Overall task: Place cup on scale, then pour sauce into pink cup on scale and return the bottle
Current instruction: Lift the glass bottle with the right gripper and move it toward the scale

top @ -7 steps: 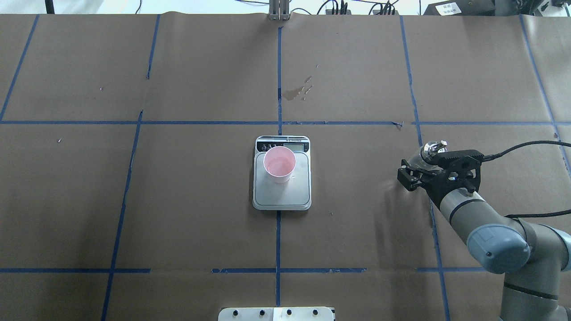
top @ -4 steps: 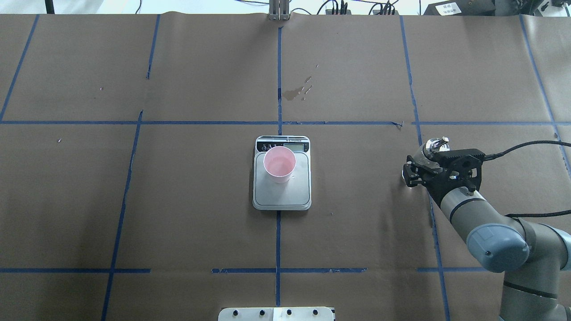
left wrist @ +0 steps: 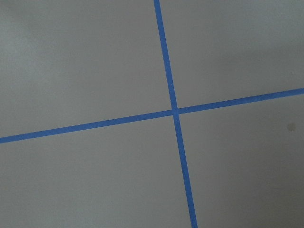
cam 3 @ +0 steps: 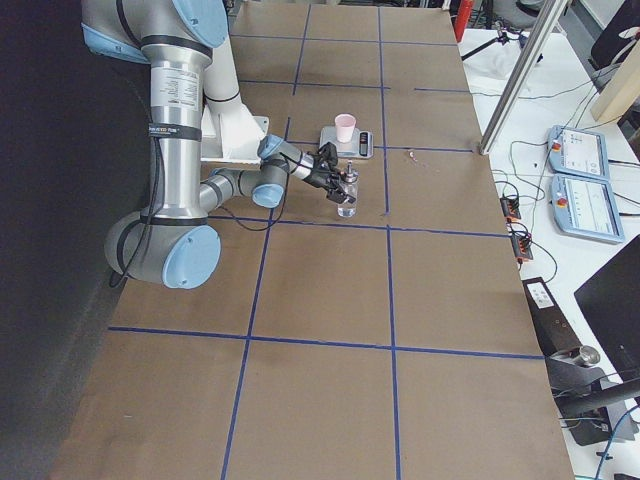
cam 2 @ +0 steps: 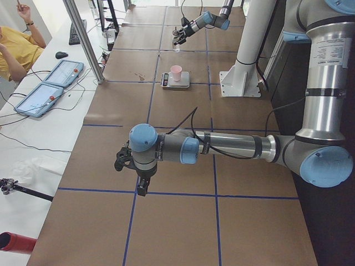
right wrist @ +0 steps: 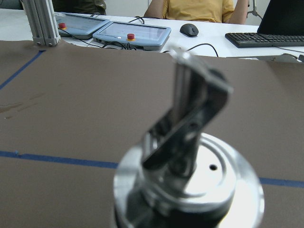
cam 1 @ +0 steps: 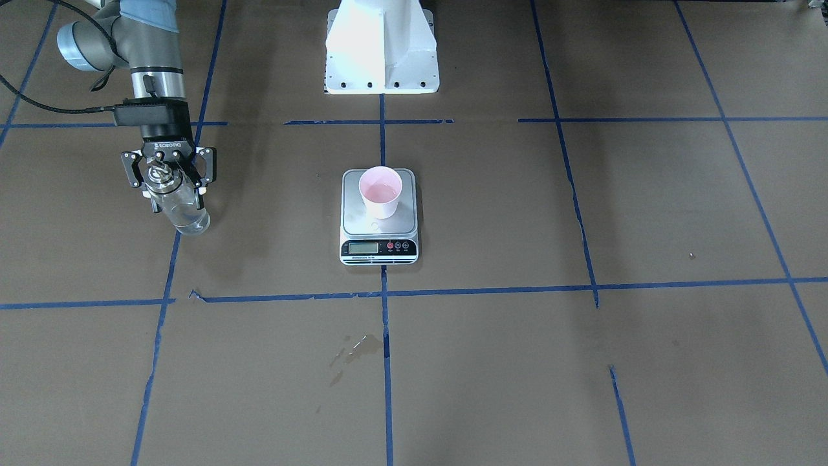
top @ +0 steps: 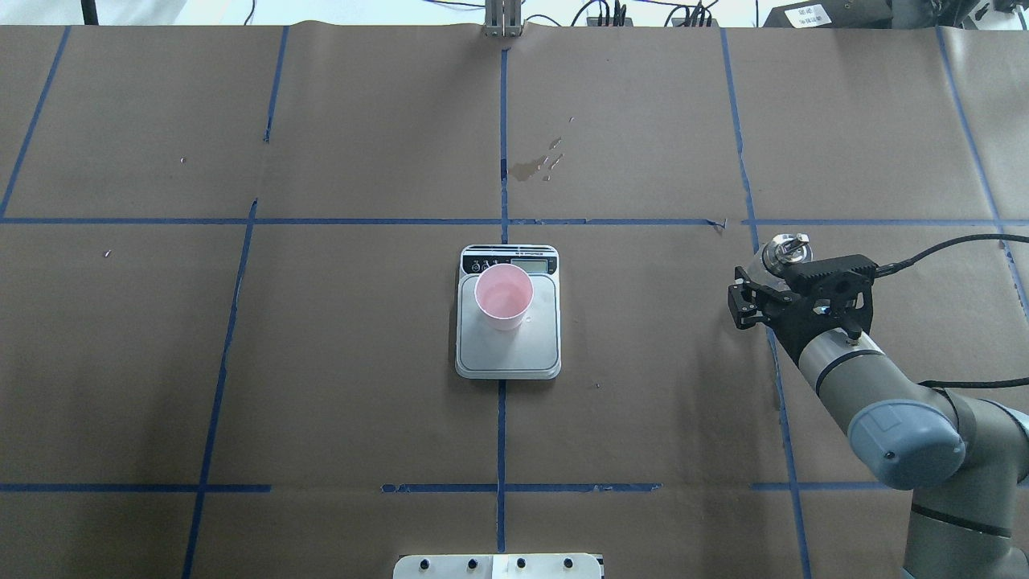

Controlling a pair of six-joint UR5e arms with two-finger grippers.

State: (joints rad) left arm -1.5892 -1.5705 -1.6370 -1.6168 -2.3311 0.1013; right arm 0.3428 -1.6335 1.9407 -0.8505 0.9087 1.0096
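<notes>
**Bottle upright at the robot's right, newly gripped**

Front-facing view: the right gripper [cam 1: 176,194] reaches over the glass bottle [cam 1: 187,219]. Its fingers [cam 1: 206,171] sit against either side of the bottle high on its body, the jaws held partly spread by the glass. The bottle's base looks to be just off the brown paper table [cam 1: 582,194], beside a blue tape line [cam 1: 165,278] and well apart from the scale [cam 1: 378,226]. The pink cup [cam 1: 380,188] stands upright on the scale's platform.

Overhead view: compared with a second ago, the gripper and the bottle's pour spout [top: 786,249] have shifted together a little toward the table's far side. The cup and scale have not moved.

Exterior right: the bottle is upright under the near arm's gripper.

Exterior left: the left gripper [cam 2: 121,160] hangs over bare paper, far from the scale. Its jaws are spread.

Right wrist view: the spout fills the frame, close and blurred.

Left wrist view: only brown paper and crossing tape lines.
</notes>
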